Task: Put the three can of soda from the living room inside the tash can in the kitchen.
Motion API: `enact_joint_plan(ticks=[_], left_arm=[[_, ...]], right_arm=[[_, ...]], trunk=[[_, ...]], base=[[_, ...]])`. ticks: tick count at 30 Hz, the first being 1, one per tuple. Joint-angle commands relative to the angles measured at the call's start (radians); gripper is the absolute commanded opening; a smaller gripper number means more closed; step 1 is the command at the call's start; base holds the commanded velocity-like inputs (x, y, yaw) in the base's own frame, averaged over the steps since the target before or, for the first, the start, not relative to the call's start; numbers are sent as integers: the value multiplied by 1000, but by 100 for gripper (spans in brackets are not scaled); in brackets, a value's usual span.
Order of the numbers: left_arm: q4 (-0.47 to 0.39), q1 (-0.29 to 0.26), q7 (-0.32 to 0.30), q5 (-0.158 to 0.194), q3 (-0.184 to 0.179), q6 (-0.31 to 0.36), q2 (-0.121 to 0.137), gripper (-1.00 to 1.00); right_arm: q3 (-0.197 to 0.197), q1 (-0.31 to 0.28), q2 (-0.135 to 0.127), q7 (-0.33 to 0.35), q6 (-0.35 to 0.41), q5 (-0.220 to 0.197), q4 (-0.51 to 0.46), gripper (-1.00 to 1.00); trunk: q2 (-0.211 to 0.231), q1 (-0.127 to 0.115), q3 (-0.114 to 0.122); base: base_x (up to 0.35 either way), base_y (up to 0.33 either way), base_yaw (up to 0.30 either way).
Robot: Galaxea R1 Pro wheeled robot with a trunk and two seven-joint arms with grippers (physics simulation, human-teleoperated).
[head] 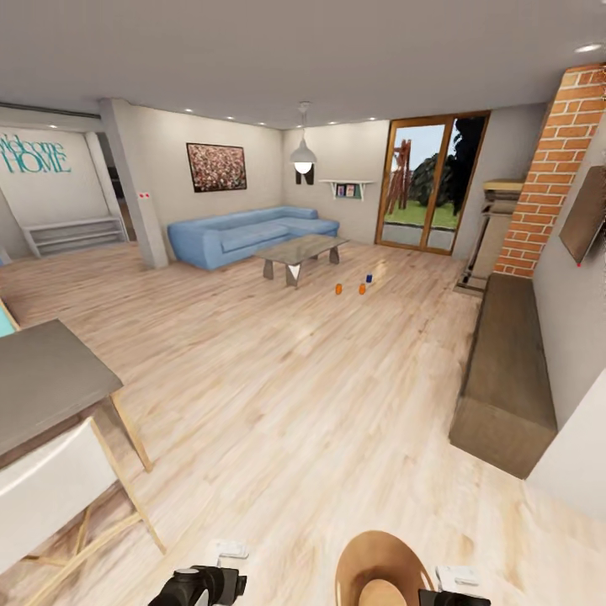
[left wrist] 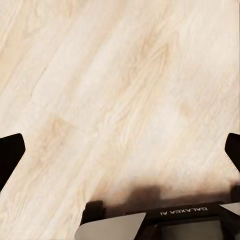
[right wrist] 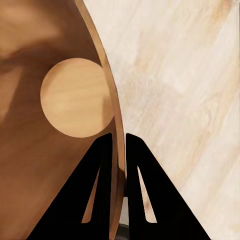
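L gripper (left wrist: 120, 150) spread wide over bare floor w/ nothing held, R gripper (right wrist: 118, 145) pinched on trash can (right wrist: 60, 165) rim, 3 soda cans (head: 352, 286) far off by coffee table (head: 300, 250); risk: thin rim grip slips while driving, bin drops.

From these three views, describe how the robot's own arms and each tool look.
The left tool has black fingertips at the frame's edges, above a black body with pale grey panels and white GALAXEA AI lettering, shown upside down. The right tool shows two flat black tapering fingers with long triangular cutouts. In the head view, the arm ends are black with white blocks. No cables show.
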Motion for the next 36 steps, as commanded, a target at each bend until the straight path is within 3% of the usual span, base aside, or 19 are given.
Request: enact_joint_plan(ticks=[1,36], left_arm=[[0,0,0,0,0,0,0,100],[0,0,-1,1,0,1,0,100]], right_arm=[[0,0,0,8,0,-7,-1,-100],[0,0,0,9,0,-7,-1,-100]], trunk=[[0,0,1],[0,0,20]], base=[[343,0,-114],[340,15,-109]])
